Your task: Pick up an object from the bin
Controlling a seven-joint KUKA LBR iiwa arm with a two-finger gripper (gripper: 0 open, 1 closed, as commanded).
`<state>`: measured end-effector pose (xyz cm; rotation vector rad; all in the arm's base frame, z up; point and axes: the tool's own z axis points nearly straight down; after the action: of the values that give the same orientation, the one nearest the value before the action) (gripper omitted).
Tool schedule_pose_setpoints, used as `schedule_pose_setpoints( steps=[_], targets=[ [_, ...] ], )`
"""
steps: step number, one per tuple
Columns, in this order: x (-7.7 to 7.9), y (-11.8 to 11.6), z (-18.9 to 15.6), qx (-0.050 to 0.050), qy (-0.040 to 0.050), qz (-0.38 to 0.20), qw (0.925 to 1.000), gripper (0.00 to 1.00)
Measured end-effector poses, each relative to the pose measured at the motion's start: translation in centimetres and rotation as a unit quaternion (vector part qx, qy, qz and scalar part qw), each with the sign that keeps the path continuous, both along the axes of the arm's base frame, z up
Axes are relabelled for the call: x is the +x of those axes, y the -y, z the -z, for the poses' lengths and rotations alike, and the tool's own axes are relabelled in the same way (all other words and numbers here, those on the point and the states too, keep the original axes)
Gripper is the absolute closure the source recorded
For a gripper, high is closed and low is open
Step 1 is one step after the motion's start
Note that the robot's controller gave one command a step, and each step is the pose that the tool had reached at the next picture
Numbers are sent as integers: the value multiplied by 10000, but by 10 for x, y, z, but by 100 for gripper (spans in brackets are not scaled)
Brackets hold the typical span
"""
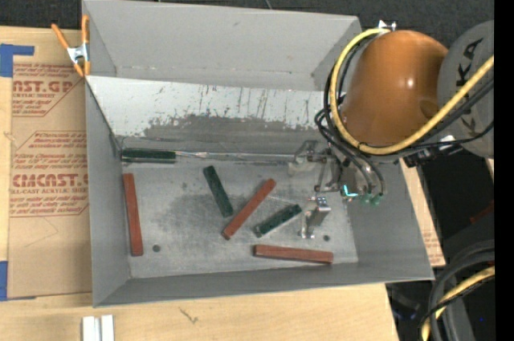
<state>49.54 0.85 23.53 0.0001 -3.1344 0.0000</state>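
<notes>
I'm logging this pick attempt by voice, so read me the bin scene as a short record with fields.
container: grey bin
gripper: down near the floor, right part of the bin
nearest thing: dark green stick, just to its left
also near: red-brown stick along the front; slanted red-brown stick

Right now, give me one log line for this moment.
gripper | right end of bin | beside rightmost dark green stick | nothing seen held

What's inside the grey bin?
Six sticks: left red stick, middle red stick, front red stick, back green stick, middle green stick, and right green stick beside the gripper. The orange cover hides part of the right side of the bin.
</notes>
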Motion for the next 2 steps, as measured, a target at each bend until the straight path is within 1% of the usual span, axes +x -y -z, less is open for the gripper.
schedule_pose_setpoints(
  steps=[1,2],
  targets=[
    [2,0,-4,0,42,0,10000,0],
    [19,15,21,11,90,538,9985,0]
  ],
)
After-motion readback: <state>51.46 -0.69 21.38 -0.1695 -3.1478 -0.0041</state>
